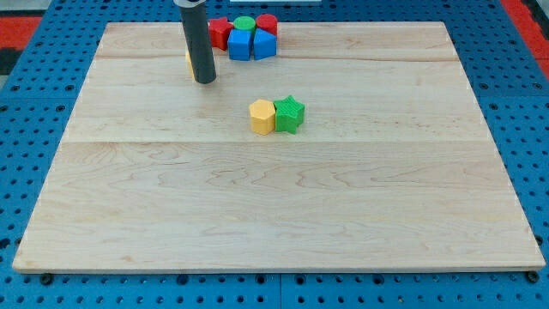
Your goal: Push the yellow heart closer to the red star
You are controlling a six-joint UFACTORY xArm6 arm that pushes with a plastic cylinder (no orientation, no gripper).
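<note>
Quick note on where we're at. The tool is just a straight dark rod, so there are no jaws to open or close and it's holding nothing. Our tip [204, 81] rests on the wooden surface [274, 197] near the view's top left.

The yellow heart [189, 60] is mostly hidden behind the rod. Only a thin yellow sliver pokes out on the rod's left edge, so we're judging it's the heart rather than seeing the shape. The other yellow block [262, 117] sits mid-board touching the green star [290, 113], and it looks more like a hexagon. Our tip is just below the sliver, and we can't tell if they're touching.

The red star [220, 33] is close by, up and to the right. It's at the left end of a cluster with a green round block [245, 23], two blue blocks [251, 45] and another red block [268, 23].

Handling-wise, we'd guess the heart is small, light and rigid. It should slide easily on smooth wood and won't be fragile. The catch is that a round rod on a curvy block tends to spin it or slip off. There's no grabbing here, so we'd press on its lower-left flank — through the middle, aimed at the star.
</note>
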